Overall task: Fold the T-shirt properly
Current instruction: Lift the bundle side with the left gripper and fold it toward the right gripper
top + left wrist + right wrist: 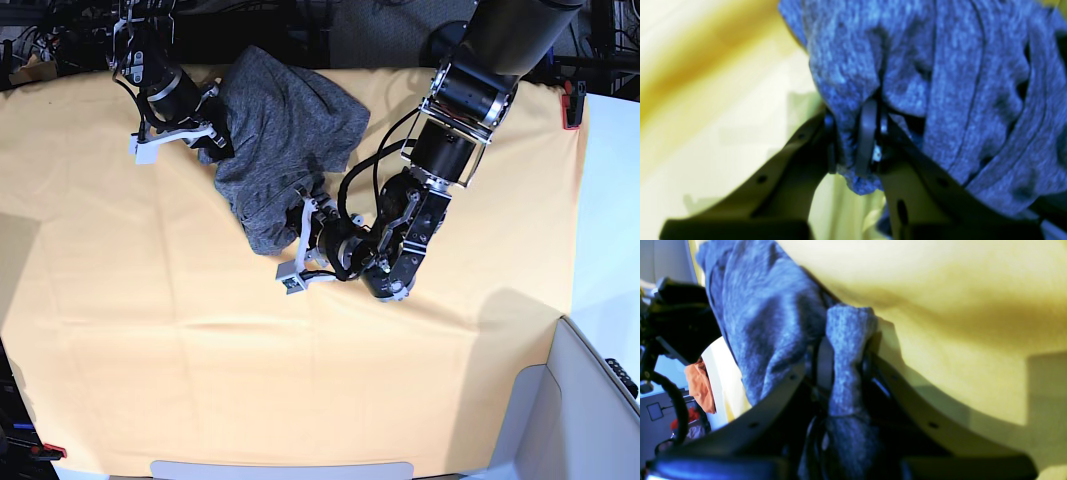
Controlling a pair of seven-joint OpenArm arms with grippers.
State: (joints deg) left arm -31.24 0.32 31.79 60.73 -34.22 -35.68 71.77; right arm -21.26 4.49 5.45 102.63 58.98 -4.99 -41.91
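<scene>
The T-shirt (285,130) lies crumpled in a heap on the yellow-orange sheet, dark grey in the base view and tinted blue in both wrist views. My left gripper (306,222) is at the heap's near edge, shut on a bunch of the T-shirt (940,83). In the left wrist view the fabric is pinched between the fingers of that gripper (860,133). My right gripper (212,140) is at the heap's far-left side. It (843,363) is shut on a narrow fold of the T-shirt (766,316) that runs down between its fingers.
The yellow-orange sheet (160,330) covers the whole table, with wrinkles. Red clamps (571,105) hold it at the far right edge and at the near left corner. A grey and white panel (590,400) stands at the near right. Cables and equipment line the far edge.
</scene>
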